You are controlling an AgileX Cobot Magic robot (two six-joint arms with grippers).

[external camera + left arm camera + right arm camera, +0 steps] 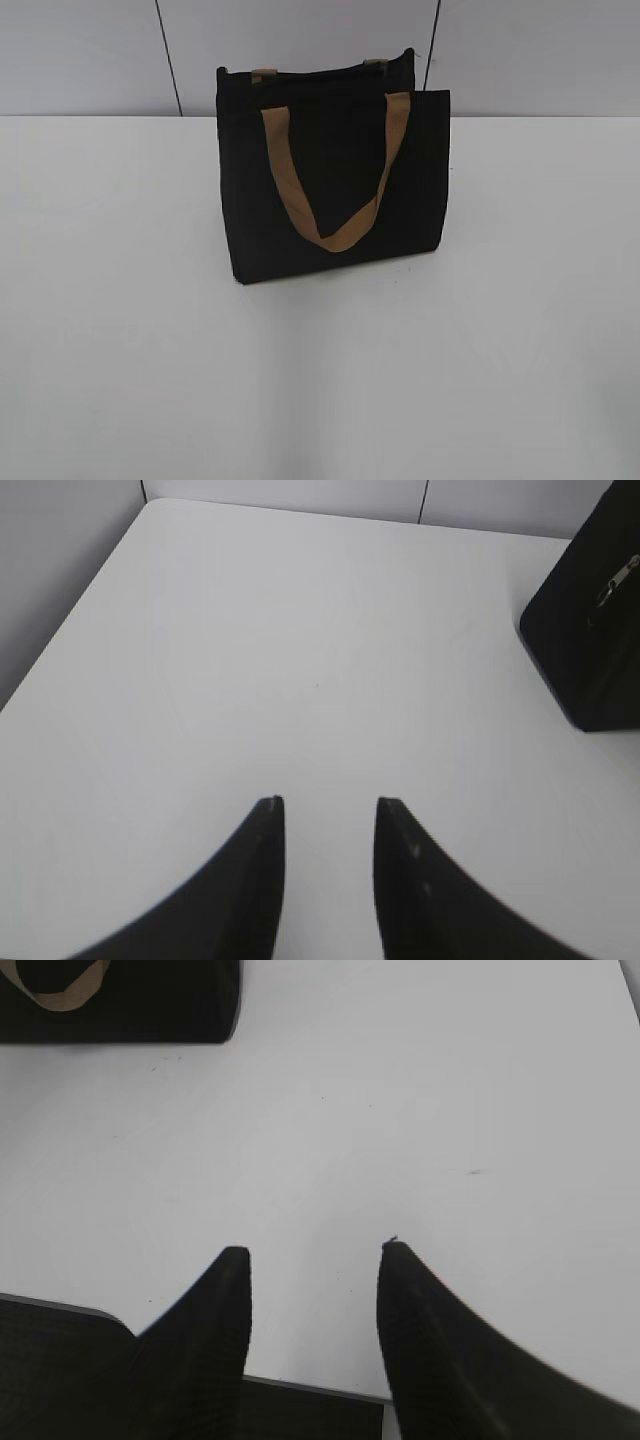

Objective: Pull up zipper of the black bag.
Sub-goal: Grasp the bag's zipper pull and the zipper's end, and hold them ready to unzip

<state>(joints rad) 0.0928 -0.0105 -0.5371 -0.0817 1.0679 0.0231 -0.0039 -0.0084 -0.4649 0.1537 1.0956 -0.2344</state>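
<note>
The black bag (335, 170) stands upright at the middle back of the white table, a tan strap handle (335, 175) hanging down its front face. Its top edge gapes a little; I cannot make out the zipper line there. In the left wrist view the bag's end (590, 630) is at the right edge, with a small silvery pull tab (612, 583) of the zipper on it. In the right wrist view the bag's lower corner (150, 1005) is at the top left. My left gripper (328, 805) is open and empty, far from the bag. My right gripper (315, 1252) is open and empty. Neither gripper shows in the exterior view.
The white table (320, 380) stretches in front of the bag. A grey panelled wall (90, 50) stands behind it. The table's near edge (300, 1385) lies under my right gripper, its far left corner (150, 505) in the left wrist view.
</note>
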